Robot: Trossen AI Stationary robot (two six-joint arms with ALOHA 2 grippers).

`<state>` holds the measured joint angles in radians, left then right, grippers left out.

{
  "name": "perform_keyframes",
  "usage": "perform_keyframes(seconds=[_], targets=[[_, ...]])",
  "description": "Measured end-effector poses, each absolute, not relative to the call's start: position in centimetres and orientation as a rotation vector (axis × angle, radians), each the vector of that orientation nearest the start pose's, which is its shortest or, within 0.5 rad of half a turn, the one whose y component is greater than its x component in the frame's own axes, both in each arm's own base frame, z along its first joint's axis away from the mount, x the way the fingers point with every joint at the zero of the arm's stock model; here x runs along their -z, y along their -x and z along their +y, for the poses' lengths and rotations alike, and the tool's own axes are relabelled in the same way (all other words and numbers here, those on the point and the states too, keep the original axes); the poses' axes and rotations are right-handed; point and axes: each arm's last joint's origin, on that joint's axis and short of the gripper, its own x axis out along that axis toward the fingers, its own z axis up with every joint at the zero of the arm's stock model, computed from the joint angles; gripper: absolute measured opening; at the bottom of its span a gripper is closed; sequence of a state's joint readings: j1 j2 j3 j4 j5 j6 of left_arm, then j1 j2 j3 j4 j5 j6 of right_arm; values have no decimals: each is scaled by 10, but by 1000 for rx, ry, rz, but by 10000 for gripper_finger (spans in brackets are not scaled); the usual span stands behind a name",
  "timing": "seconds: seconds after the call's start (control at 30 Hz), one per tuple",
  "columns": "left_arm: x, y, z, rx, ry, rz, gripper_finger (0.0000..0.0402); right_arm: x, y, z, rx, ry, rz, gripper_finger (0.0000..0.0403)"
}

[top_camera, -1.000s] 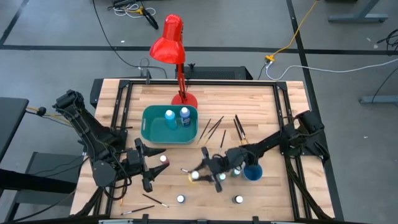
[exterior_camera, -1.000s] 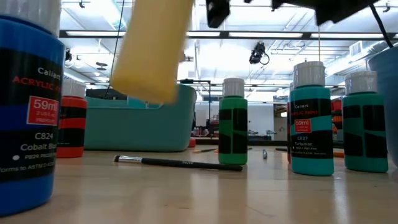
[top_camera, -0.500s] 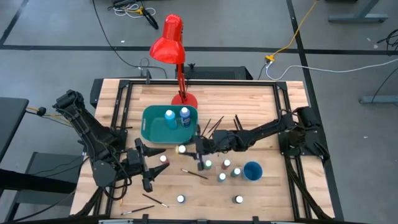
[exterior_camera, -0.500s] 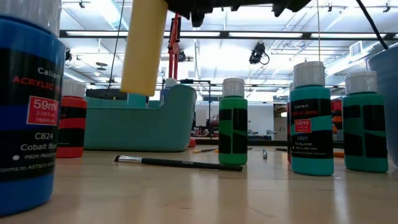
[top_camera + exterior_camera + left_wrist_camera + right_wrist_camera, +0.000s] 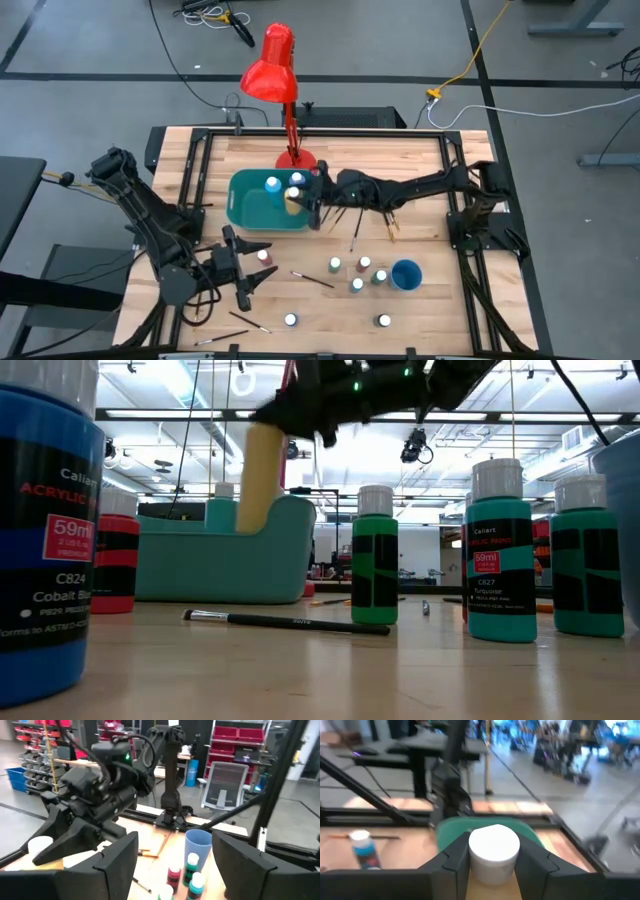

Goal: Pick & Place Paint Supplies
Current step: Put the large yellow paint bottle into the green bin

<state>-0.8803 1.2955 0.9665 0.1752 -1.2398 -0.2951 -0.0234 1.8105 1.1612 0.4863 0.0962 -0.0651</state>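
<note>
High view: yellow bottle over bin

Right end effector (image 5: 303, 201) pinched yellow paint bottle (image 5: 293, 205) just below its white cap, above teal bin (image 5: 245, 210). Judged light, rigid, smooth-walled; grip near cap suits. Left end effector (image 5: 243, 273) spread, idle over counter (image 5: 420, 160).

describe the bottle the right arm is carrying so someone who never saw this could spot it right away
Start at the red desk lamp at the table's far edge; just in front of its base sits the teal bin. Over the bin's right end, the right pincer holds a yellow bottle with a white cap. It is the only bottle in the air.
</note>
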Motion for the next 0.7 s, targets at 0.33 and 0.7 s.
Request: perform_keyframes(seconds=[0.33, 0.7], targets=[[-322, -208, -187, -428, 136, 18, 258, -210, -394, -25, 151, 31, 221, 125], [-341, -211, -184, -426, 69, -50, 258, -192, -382, -29, 183, -21, 205, 125]])
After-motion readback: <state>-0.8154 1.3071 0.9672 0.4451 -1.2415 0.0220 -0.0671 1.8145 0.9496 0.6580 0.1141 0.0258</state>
